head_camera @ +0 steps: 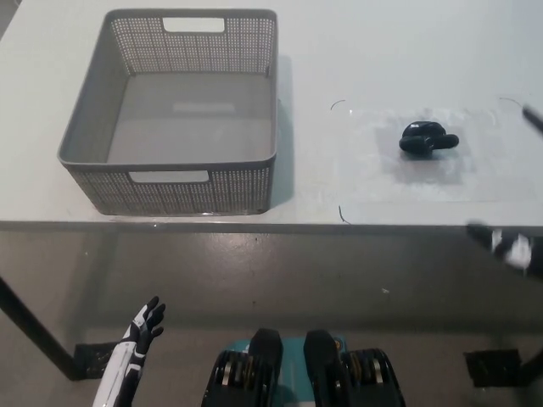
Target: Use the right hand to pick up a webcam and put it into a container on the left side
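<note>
Looking steeply down from the head cam, I saw a white rectangular table (356, 51) filling the upper half of the view, w/ grey floor below its front edge.

A small black webcam (428, 138), rounded body w/ a stubby part sticking out to its right, sat on the table's right side. It rested on a faint clear sheet (382, 182) w/ thin corner marks, well apart from everything else. Nothing touched it.

On the left side stood a grey perforated plastic basket (187, 191), square-ish, w/ cut-out handles at front and back. Its inside looked bare.

My white left hand (144, 325) hung low at lower left, below table level, fingers spread and holding nothing.

My black right hand (509, 248) showed only as a motion-blurred streak at the far right edge, near the table's front edge, plus a thin dark sliver (533, 119) higher up at that same edge. Too blurred: I couldn't tell whether it was open or closed. It wasn't touching the webcam; a clear gap lay between them.
</note>
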Action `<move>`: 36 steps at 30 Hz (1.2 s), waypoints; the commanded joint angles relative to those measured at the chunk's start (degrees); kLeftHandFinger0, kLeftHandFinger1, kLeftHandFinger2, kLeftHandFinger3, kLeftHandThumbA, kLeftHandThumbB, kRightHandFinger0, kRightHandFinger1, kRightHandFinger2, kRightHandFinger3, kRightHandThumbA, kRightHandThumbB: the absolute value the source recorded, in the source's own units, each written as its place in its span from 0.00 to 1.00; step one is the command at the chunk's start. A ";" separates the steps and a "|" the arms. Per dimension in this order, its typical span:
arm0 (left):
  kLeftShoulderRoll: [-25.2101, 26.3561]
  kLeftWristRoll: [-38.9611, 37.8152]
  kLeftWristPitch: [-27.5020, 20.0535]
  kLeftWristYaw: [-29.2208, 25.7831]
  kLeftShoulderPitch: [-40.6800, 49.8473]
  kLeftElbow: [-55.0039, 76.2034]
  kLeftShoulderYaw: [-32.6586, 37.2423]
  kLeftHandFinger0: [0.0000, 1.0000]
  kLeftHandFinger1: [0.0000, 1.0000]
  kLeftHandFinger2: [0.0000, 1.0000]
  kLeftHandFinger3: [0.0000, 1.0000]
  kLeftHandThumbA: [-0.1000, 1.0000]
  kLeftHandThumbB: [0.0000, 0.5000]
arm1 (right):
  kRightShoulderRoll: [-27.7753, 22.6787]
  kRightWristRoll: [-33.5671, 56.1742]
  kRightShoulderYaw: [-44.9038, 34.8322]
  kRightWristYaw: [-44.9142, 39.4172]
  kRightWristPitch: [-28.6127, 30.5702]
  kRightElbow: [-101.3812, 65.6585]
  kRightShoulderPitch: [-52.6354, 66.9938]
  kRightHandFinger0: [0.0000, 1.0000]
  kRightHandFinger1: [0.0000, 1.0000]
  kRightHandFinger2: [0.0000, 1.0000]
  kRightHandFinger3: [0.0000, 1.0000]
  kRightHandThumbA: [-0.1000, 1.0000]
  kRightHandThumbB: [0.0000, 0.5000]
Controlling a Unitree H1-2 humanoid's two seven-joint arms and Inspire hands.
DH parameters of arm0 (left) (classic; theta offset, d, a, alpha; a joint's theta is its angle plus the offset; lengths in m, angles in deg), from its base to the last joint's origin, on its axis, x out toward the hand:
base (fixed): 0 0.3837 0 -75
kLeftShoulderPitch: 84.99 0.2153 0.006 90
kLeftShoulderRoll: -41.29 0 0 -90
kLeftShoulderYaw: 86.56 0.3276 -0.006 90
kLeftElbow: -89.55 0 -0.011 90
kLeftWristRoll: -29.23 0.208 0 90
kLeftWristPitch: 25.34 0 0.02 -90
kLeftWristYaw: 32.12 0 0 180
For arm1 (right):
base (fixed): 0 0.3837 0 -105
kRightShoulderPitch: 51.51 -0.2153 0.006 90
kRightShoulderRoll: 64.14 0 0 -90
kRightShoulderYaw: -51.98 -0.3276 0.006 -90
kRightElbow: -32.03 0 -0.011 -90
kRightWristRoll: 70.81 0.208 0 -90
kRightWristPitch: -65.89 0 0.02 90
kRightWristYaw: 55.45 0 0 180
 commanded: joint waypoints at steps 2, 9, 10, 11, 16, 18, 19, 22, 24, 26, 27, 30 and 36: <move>0.82 0.33 -2.21 0.29 -0.11 1.46 0.09 1.00 1.00 1.00 1.00 1.00 0.41 | -6.54 -7.05 2.98 -7.12 -13.03 5.54 -16.99 1.00 1.00 1.00 1.00 0.87 0.87; 0.92 0.26 -2.22 0.32 -0.11 1.20 0.24 1.00 1.00 1.00 1.00 1.00 0.37 | -8.66 -11.50 10.87 -10.12 -11.73 24.24 -33.34 1.00 1.00 1.00 1.00 0.86 0.89; 0.98 0.61 -2.22 0.07 -0.10 1.31 0.31 1.00 1.00 1.00 1.00 1.00 0.35 | -8.59 -11.58 12.01 -10.67 -12.03 26.98 -35.54 1.00 1.00 1.00 1.00 0.84 0.90; 0.90 0.59 -2.22 0.12 -0.07 1.37 0.37 1.00 1.00 1.00 1.00 1.00 0.35 | -8.58 -12.14 13.19 -11.18 -12.05 30.10 -37.76 1.00 1.00 1.00 1.00 0.85 0.90; 0.91 0.34 -2.22 0.33 -0.11 1.25 0.36 1.00 1.00 1.00 1.00 1.00 0.36 | -7.88 -14.51 18.86 -13.80 -12.99 42.58 -46.08 1.00 1.00 1.00 1.00 0.82 0.98; 1.11 1.03 -2.22 0.07 -0.33 1.33 0.66 1.00 1.00 1.00 1.00 1.00 0.33 | -7.88 -15.65 20.68 -13.83 -12.74 45.15 -47.65 1.00 1.00 1.00 1.00 0.84 1.00; 0.99 0.90 -2.22 0.12 -0.33 1.21 0.54 1.00 1.00 1.00 1.00 1.00 0.35 | -7.64 -16.22 21.94 -14.06 -12.36 47.34 -48.68 1.00 1.00 1.00 1.00 0.82 0.99; 0.93 0.84 -2.22 0.33 -0.17 1.37 0.51 1.00 1.00 1.00 1.00 1.00 0.36 | -6.98 -17.42 24.92 -14.52 -12.10 52.66 -50.51 1.00 1.00 1.00 1.00 0.82 1.00; 0.97 0.78 -2.22 0.37 -0.15 1.24 0.58 1.00 1.00 1.00 1.00 1.00 0.35 | -6.46 -17.91 26.48 -13.96 -11.16 56.29 -51.38 1.00 1.00 1.00 1.00 0.81 1.00; 1.02 1.12 -2.22 0.29 -0.18 1.19 0.59 1.00 1.00 1.00 1.00 1.00 0.37 | -6.17 -17.97 27.51 -13.73 -9.80 58.91 -51.97 1.00 1.00 1.00 1.00 0.81 1.00; 0.90 0.22 -2.22 0.74 -0.13 1.16 0.49 1.00 1.00 1.00 1.00 1.00 0.36 | -6.01 -18.69 28.52 -13.83 -9.47 59.97 -52.19 1.00 1.00 1.00 1.00 0.81 1.00; 0.99 0.78 -2.22 0.52 -0.25 1.31 0.53 1.00 1.00 1.00 1.00 1.00 0.36 | -5.36 -19.68 30.14 -13.53 -9.05 63.22 -52.73 1.00 1.00 1.00 1.00 0.77 1.00; 1.10 0.63 -2.22 0.66 -0.16 1.33 0.66 1.00 1.00 1.00 1.00 1.00 0.34 | -4.36 -21.47 32.92 -12.76 -8.57 68.43 -53.16 1.00 1.00 1.00 1.00 0.77 1.00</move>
